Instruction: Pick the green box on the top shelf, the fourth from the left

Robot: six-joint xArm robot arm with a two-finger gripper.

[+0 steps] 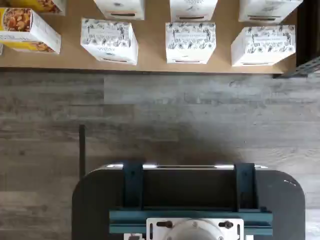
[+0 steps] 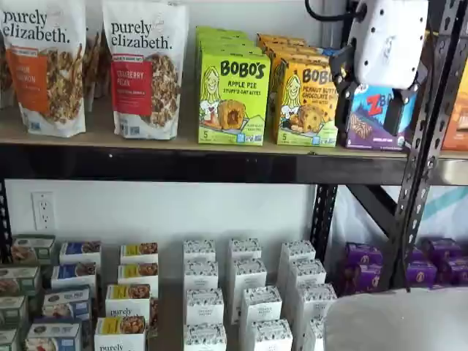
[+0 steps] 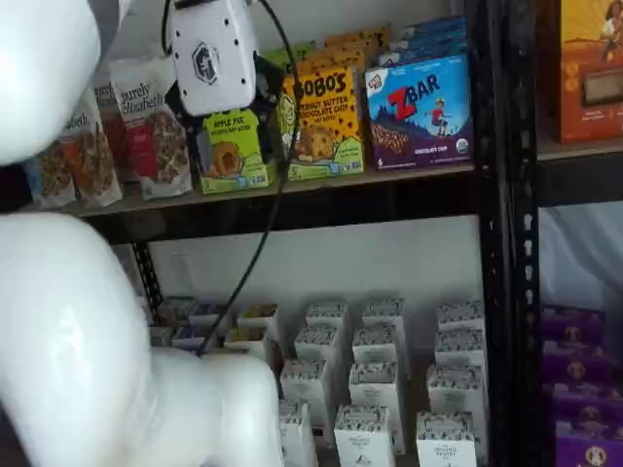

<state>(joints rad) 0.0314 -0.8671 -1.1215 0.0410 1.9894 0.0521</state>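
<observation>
The green box (image 2: 232, 99) stands upright at the front of the top shelf (image 2: 146, 164), with more green boxes lined up behind it. It reads BOBO'S Apple Pie. In a shelf view its upper part (image 3: 234, 151) is covered by the gripper's white body. My gripper (image 2: 371, 99) hangs in front of the shelf at top-shelf height, apart from the boxes. Its two black fingers (image 2: 341, 80) show a gap between them and hold nothing. It also shows in a shelf view (image 3: 226, 117). The wrist view shows the fingers but not the green box.
A yellow-orange Bobo's box (image 2: 307, 102) stands right of the green one, then a blue Zbar box (image 3: 419, 112). Purely Elizabeth bags (image 2: 146, 66) stand to its left. White cartons (image 2: 245, 292) fill the lower shelf (image 1: 150, 60). A black upright (image 2: 420, 146) stands at the right. My white arm (image 3: 68, 321) fills the near left.
</observation>
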